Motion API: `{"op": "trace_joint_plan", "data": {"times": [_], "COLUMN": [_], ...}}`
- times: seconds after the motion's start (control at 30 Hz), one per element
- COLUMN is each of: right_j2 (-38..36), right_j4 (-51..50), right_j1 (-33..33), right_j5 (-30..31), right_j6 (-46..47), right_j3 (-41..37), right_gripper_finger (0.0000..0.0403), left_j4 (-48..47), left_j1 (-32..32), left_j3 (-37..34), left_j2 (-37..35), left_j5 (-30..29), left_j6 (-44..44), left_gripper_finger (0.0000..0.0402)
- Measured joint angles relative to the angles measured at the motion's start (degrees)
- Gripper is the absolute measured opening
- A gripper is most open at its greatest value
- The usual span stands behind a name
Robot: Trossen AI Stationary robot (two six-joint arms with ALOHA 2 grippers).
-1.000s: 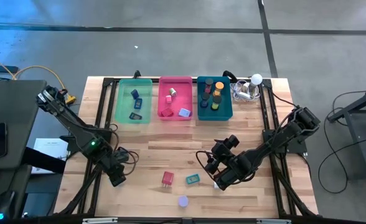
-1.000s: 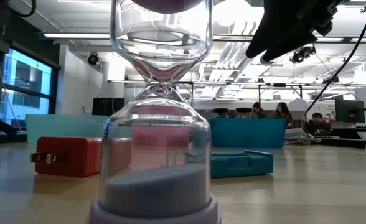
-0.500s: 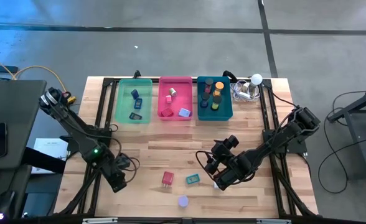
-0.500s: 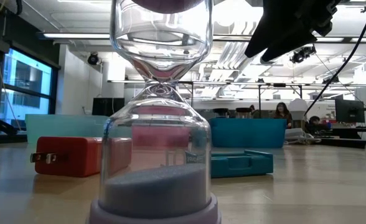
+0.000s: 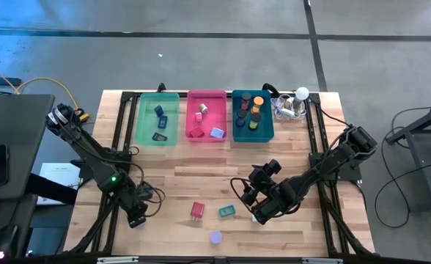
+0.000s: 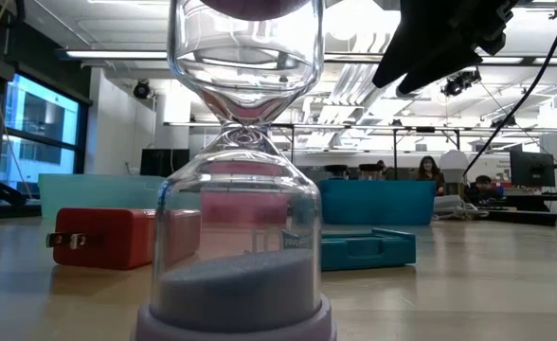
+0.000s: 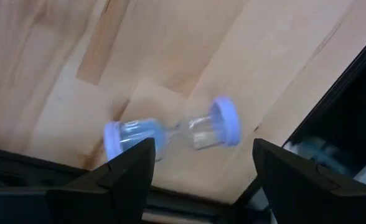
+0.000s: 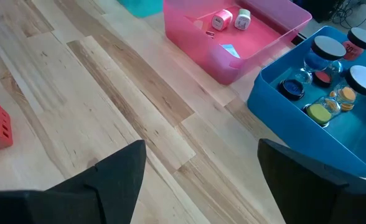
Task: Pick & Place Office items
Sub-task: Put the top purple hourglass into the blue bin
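Note:
My left gripper (image 5: 136,218) hangs open near the table's near left, pointing steeply down. In its wrist view a small hourglass with blue caps (image 7: 170,132) lies on its side on the wood, just beyond and between the two fingers (image 7: 133,165). My right gripper (image 5: 256,214) waits open over the near right. A red block (image 5: 196,210), a teal block (image 5: 226,211) and a lavender-capped hourglass (image 5: 215,237) rest on the table between the arms. The low view shows that hourglass (image 6: 236,189) standing upright, with the red block (image 6: 117,237) and teal block (image 6: 364,248) behind it.
At the far edge stand a green tray (image 5: 141,117), a pink tray (image 5: 190,110) and a teal tray (image 5: 235,125), each holding small items. A white ball with cables (image 5: 297,99) lies at the far right. The black table frame runs close beside my left gripper.
My left gripper has gone a little toward the table's near edge and down, and is still moving. Its fingers stay open.

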Motion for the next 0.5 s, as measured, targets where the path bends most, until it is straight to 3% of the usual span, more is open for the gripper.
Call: {"op": "trace_joint_plan", "data": {"times": [0.2, 0.5], "right_j2": [0.0, 0.0], "right_j4": [0.0, 0.1], "right_j1": [0.0, -1.0], "right_j5": [0.0, -0.1], "right_j6": [0.0, 0.0], "right_j3": [0.0, 0.0], "right_gripper_finger": [0.0298, 0.0298], "left_j4": [-5.8, -8.2], "left_j1": [-0.4, -4.7], "left_j3": [0.0, 0.0], "left_j2": [0.0, 0.7], "left_j5": [2.5, -7.7], "left_j6": [13.3, 29.6], "left_gripper_finger": [0.0261, 0.0261]}}
